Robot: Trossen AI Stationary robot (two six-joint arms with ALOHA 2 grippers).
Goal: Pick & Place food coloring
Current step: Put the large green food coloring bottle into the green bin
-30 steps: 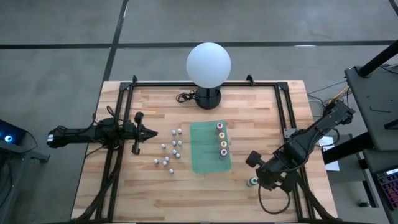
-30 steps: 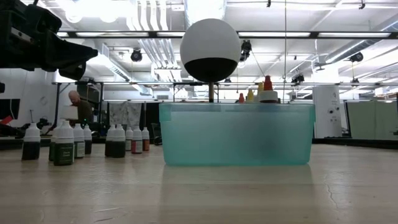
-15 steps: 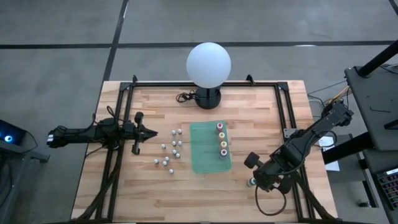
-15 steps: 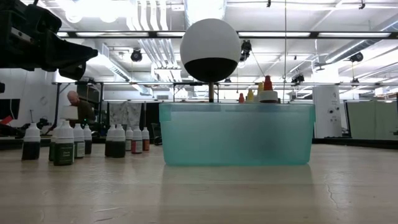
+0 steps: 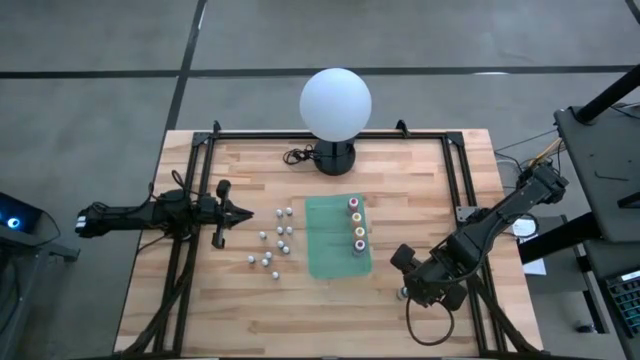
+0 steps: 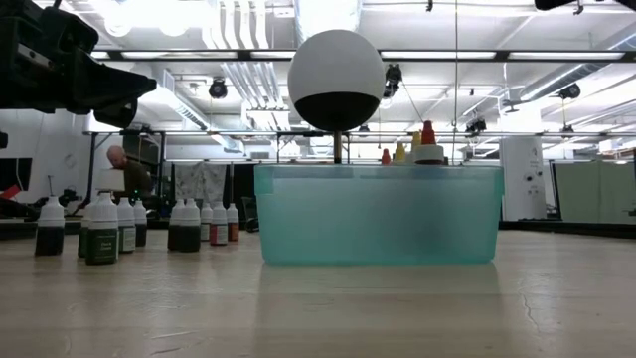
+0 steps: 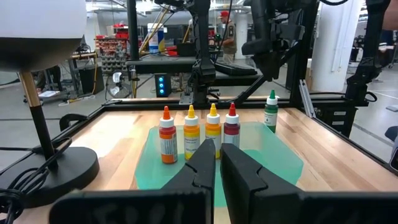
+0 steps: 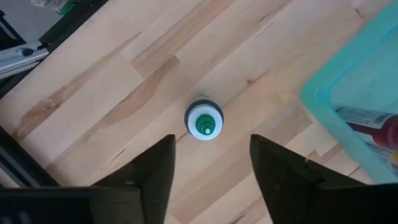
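Green-topped food coloring bottle (image 8: 204, 123): standing upright on the wooden surface (image 5: 250, 310), just outside the teal bin (image 5: 325, 240). Right gripper (image 8: 211, 163): hovering directly above it, fingers standing apart, not touching. Four coloured bottles (image 5: 358, 227): sitting in the bin. Left gripper (image 5: 236, 214): waiting closed beside the whitish bottles (image 5: 272, 240).

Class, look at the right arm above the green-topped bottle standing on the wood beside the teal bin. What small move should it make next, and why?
Probably lower straight down. The right gripper is open and hangs above the green-topped bottle, which stands upright on the table outside the teal bin. The bottle lies just ahead of the gap between the fingers, so a slight forward nudge may help before closing.
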